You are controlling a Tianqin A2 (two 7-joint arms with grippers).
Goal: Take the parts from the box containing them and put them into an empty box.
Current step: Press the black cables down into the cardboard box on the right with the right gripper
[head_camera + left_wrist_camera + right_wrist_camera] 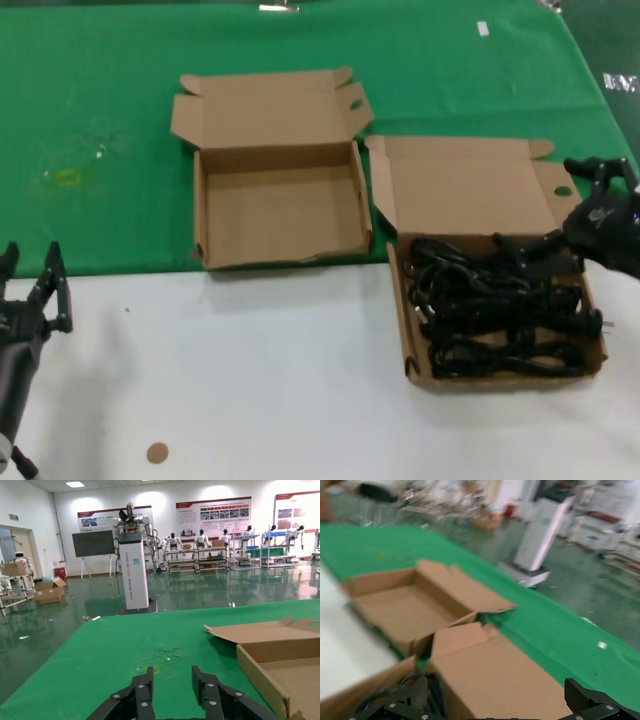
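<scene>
The head camera looks forward and down from above the table, taking in both cardboard boxes side by side: the empty box point(278, 205) toward the left gripper point(30, 290), the box containing them point(497, 305) under the right gripper point(560, 245). The left wrist camera sits low behind its fingers point(142, 692), facing level across the green cloth point(140, 650) into the hall, the empty box point(265, 667) at its edge. The right wrist camera hovers close over the filled box's lid point(490, 680), looking past it to the same empty box point(405, 605).
</scene>
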